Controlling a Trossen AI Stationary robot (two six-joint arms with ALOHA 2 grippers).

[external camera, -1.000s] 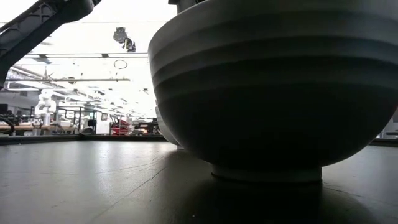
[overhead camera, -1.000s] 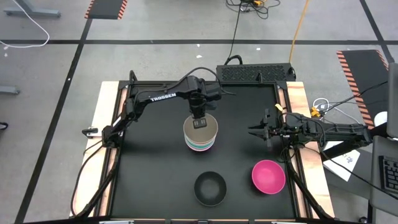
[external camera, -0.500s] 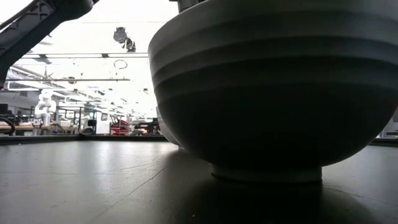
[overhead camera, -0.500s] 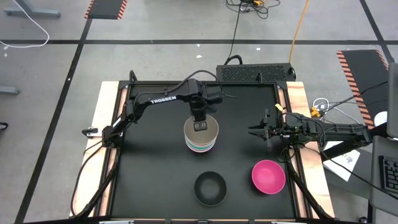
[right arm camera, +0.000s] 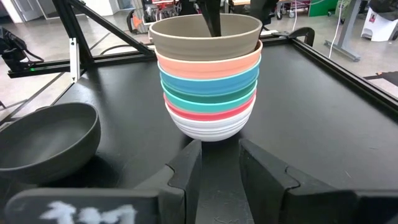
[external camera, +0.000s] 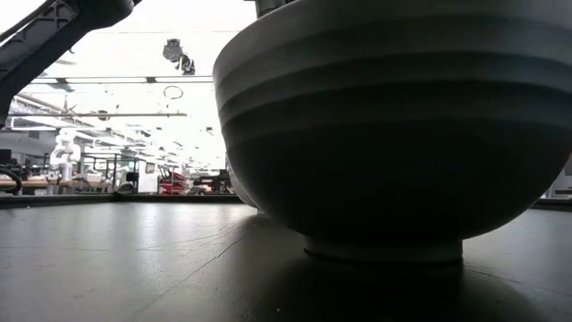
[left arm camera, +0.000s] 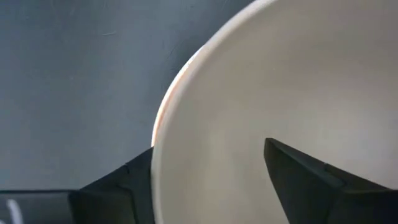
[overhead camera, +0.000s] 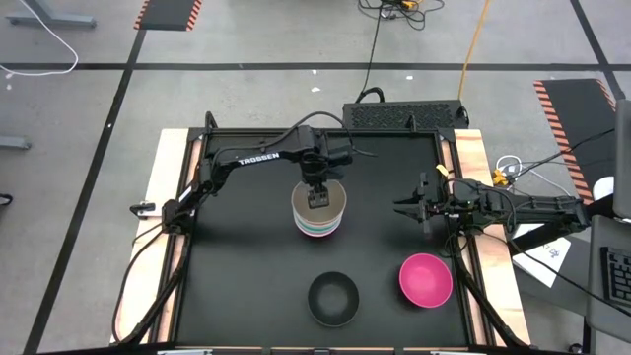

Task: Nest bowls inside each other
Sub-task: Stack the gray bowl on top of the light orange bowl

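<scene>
Several bowls stand nested in a stack (overhead camera: 318, 215) at the table's middle, white at the bottom and a tan bowl (right arm camera: 205, 38) on top. My left gripper (overhead camera: 316, 197) hangs over the stack's far rim, pointing down and open. One finger (left arm camera: 305, 180) is inside the tan bowl and one finger (left arm camera: 112, 190) is outside it. A black bowl (overhead camera: 332, 298) and a magenta bowl (overhead camera: 426, 279) stand singly on their bases near the front edge. My right gripper (overhead camera: 409, 207) waits open at the table's right, level, with nothing between its fingers (right arm camera: 219, 149). My left gripper stands astride the tan bowl's far rim (left arm camera: 163, 118) from above, one finger inside the bowl and one outside. The inner finger shows well clear of the rim. Whether either finger touches the wall, I cannot tell. The bowl sits level in the stack.
The black bowl (external camera: 384, 134) fills most of the low view, close to that camera. A dark box (overhead camera: 402, 115) lies at the table's far edge. Bare black tabletop (overhead camera: 237, 256) lies to the left of the stack and in front of it.
</scene>
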